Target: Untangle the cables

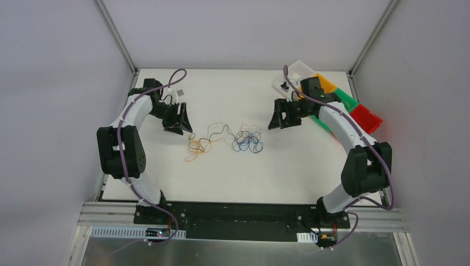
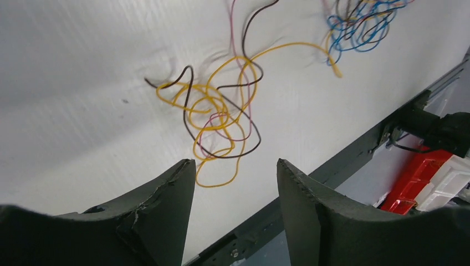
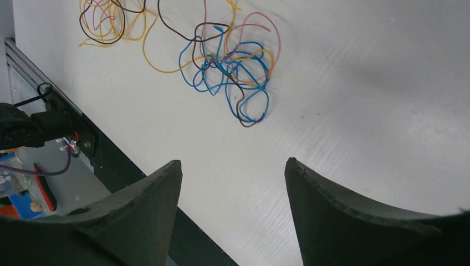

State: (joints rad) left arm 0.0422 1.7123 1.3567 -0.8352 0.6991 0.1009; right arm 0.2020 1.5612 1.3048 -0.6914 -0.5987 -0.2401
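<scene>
The cables lie mid-table in two loose bunches joined by a dark wire. An orange-yellow bunch [image 1: 197, 146] with dark and pink strands lies on the left; it also shows in the left wrist view [image 2: 213, 119]. A blue bunch [image 1: 248, 140] lies on the right and shows in the right wrist view [image 3: 238, 72]. My left gripper [image 1: 178, 123] is open and empty, up and left of the orange bunch. My right gripper [image 1: 282, 119] is open and empty, up and right of the blue bunch. In both wrist views the jaws stand wide apart with nothing between them.
Coloured bins, orange, green and red [image 1: 366, 117], stand at the right table edge beside a white box [image 1: 294, 77]. A small grey part sits on my left wrist. The black base rail [image 1: 238, 213] runs along the near edge.
</scene>
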